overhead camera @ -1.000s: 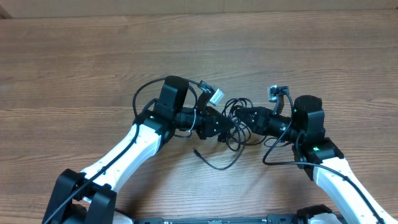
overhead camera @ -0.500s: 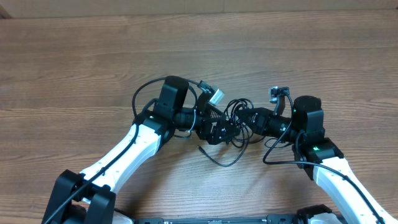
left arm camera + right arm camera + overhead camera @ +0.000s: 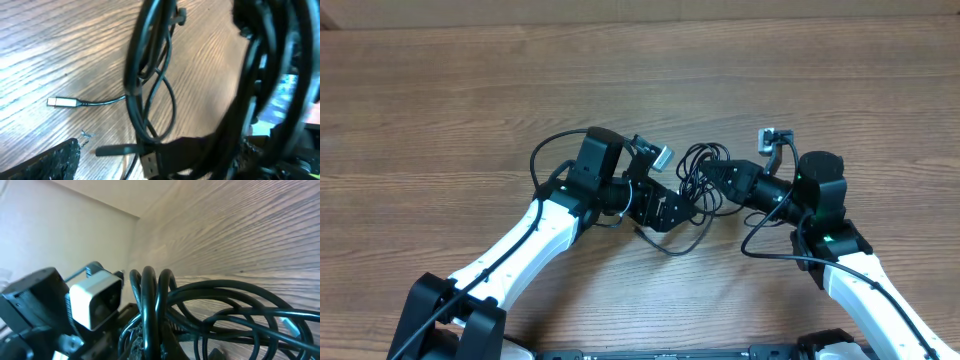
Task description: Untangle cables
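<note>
Cables: black tangle, centre of overhead frame, btwn the two grippers; one loose strand trails down-left.
L gripper: fingers spread wide, at tangle's lower-left edge; cords cross the gap, none pinched. One finger pad shows in lower-left corner of L wrist view.
R gripper: pressed together, pinching several loops at tangle's right side.
Silver-tipped plug: hanging above wood, left part of L wrist view, apart from main bunch.

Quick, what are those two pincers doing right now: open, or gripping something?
Left pincer: open, holding nothing.
Right pincer: closed on the bundle of cables.
</note>
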Motion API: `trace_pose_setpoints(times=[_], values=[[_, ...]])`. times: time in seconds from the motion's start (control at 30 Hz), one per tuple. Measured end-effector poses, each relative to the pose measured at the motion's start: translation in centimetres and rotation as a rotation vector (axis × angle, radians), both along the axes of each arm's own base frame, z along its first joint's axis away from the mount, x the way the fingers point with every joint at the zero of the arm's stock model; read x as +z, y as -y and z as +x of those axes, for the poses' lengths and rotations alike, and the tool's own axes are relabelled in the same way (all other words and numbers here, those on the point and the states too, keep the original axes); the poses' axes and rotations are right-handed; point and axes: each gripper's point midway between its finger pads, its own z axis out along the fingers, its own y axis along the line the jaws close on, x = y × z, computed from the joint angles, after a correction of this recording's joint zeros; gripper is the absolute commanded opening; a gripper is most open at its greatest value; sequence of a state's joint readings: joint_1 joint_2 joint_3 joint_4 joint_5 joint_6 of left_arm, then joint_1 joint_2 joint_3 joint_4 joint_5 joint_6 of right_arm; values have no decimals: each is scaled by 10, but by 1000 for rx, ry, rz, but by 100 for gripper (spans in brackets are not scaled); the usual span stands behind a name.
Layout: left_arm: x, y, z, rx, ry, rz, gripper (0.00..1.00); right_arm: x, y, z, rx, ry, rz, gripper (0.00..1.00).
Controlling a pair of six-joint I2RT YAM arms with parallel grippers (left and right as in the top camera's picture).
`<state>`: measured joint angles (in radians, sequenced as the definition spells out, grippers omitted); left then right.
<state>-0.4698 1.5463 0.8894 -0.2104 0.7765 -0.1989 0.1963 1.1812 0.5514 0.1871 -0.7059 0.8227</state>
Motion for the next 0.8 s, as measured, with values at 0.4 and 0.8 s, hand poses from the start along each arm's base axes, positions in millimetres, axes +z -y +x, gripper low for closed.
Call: trace_pose_setpoints(times=[0.4,0.8], values=[[-30,-30,23,188,20,214,100,2,-4,-5,5,-82,68,4],[-49,-66,42,363,52,407,100,4,-7,-9,35,-99,90,4]])
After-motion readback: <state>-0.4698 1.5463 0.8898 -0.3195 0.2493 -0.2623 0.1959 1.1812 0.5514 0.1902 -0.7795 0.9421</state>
